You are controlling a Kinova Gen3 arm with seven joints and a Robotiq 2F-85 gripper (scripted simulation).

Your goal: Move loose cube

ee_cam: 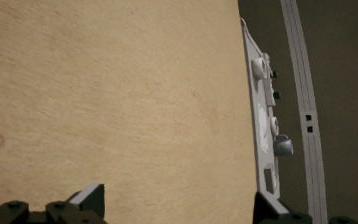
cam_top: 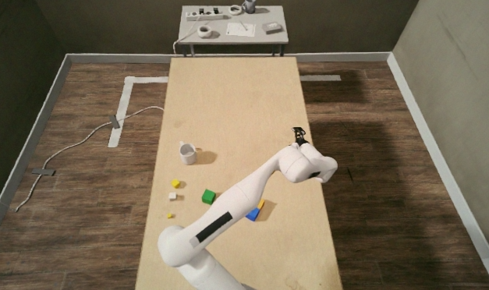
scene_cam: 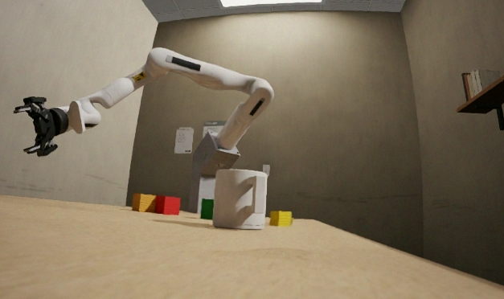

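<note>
Gripper point(cam_top: 299, 129) point(scene_cam: 21, 130) point(ee_cam: 179, 205), its two fingers spread wide with nothing between them, hangs in the air well to the right of the white mug point(cam_top: 188, 153) point(scene_cam: 233, 201) in the top view, with the four-cube square unfinished. The green cube point(cam_top: 208, 196) point(scene_cam: 206, 209), by all appearances the loose one, sits below and slightly right of the mug in the top view, apart from its presumed partners. In the exterior view it is partly hidden behind the mug. Farther to the mug's lower right in the top view, the orange cube point(cam_top: 261, 203) point(scene_cam: 144, 202) and blue cube point(cam_top: 253, 214) appear to meet, partly covered by the arm point(cam_top: 236, 199) point(scene_cam: 211, 74). The red cube point(scene_cam: 168, 205), left of the mug in the exterior view, appears alongside the orange one. Three corners thus seem in place, though the open corner itself cannot be made out. The grasp, the carry, the lowering and the flush fit against both neighbours all appear to remain. A yellow block point(cam_top: 175, 183) point(scene_cam: 280, 219), below the mug in the top view, seems no part of the square. No cube shows in the wrist view.
</note>
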